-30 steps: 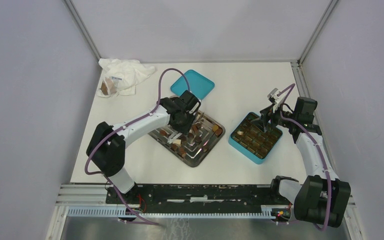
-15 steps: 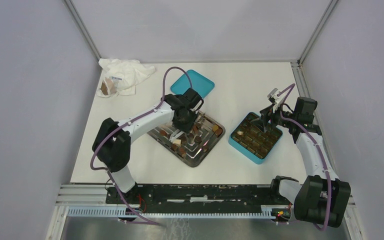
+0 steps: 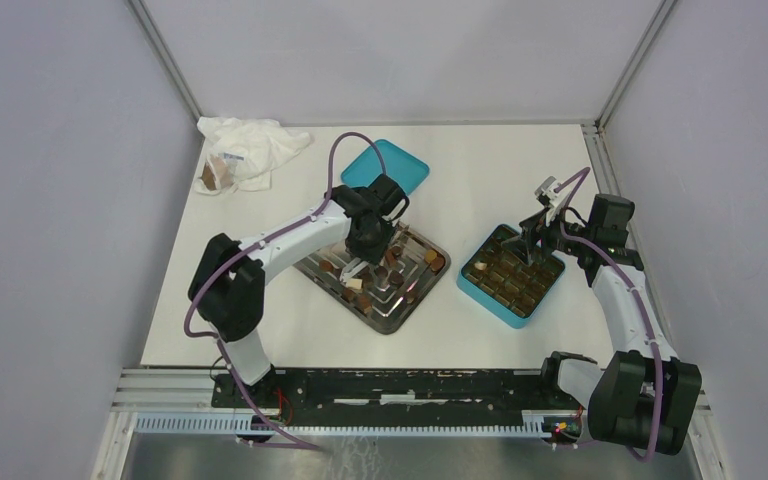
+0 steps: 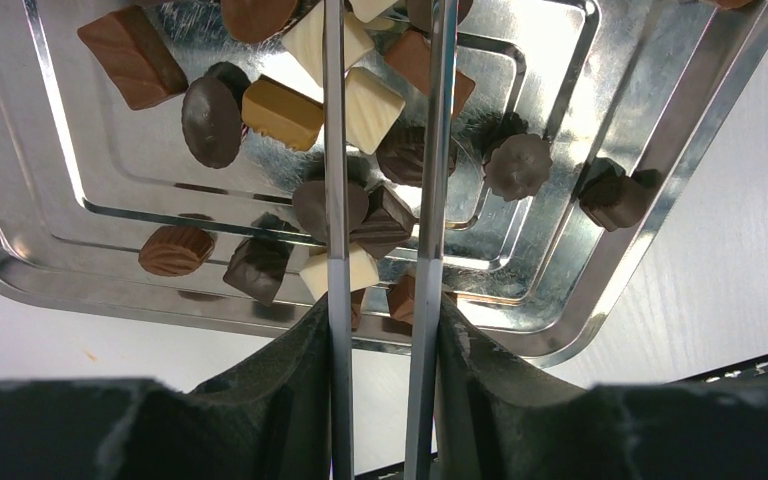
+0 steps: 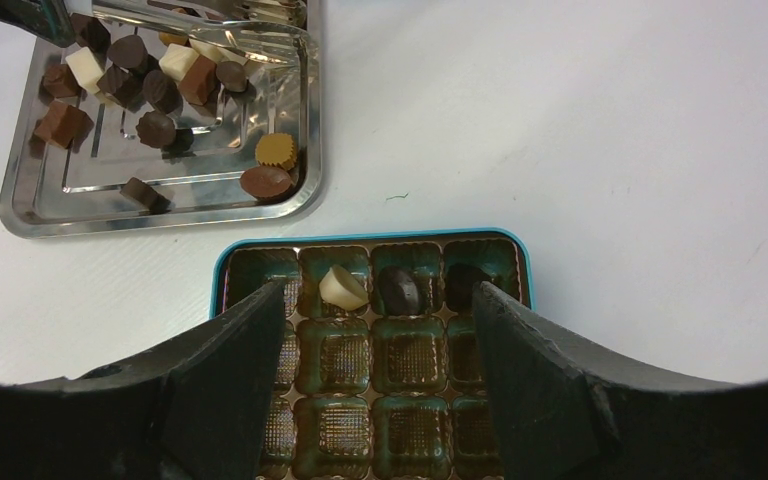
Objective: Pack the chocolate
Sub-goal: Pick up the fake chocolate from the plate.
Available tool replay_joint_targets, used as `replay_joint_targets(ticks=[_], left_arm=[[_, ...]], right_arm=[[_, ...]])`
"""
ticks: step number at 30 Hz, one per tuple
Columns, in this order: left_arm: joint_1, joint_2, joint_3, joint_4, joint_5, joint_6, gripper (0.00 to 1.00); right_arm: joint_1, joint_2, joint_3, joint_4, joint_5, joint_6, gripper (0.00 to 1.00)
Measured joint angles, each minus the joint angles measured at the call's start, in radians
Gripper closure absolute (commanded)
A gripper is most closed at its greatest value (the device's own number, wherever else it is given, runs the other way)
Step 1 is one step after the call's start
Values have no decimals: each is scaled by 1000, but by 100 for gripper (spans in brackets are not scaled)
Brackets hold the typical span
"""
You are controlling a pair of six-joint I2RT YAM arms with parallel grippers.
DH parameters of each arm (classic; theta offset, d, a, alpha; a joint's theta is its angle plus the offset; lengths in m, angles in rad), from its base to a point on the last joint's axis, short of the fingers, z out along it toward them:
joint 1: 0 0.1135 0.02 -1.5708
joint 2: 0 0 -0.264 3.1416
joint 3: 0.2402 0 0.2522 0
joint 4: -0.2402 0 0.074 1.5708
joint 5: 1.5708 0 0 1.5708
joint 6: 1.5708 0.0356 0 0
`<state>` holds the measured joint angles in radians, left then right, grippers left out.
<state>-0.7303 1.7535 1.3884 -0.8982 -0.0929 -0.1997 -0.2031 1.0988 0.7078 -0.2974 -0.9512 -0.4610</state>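
Straddling chocolate (image 4: 382, 222) at frame centre, left gripper (image 4: 388, 30) sits narrowly parted, grip unclear; right gripper (image 5: 378, 300) gapes empty above box (image 5: 360, 238).

No legible text showing anywhere, small label (image 3: 232, 157) on the crumpled white bag (image 3: 257, 143) appearing only as an unreadable bluish smudge

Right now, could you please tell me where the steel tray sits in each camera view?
Top view: the steel tray lies mid-table, under the left arm.
Left wrist: it fills the upper part of the picture.
Right wrist: top left corner, beyond the teal box.
Shared landmark: the chocolates lying in it.
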Motion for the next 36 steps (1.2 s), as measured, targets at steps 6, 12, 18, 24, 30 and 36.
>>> replay_joint_targets(ticks=[6,12,18,24,30,36], left_arm=[[0,-2,0,-2,1,0,98],[0,-63,-31,27,10,-1,98],[0,-189,-144,92,29,-14,98],[-8,-286,-247,167,69,-37,98],[-68,-408,-333,275,130,-97,98],[-177,-467,-381,420,170,-163,98]], right_arm=[[0,0,0,-3,-8,0,26],[0,0,0,-3,-13,0,26],[0,0,0,-3,-14,0,26],[0,0,0,-3,-14,0,26],[0,0,0,-3,-14,0,26],[0,0,0,-3,-14,0,26]])
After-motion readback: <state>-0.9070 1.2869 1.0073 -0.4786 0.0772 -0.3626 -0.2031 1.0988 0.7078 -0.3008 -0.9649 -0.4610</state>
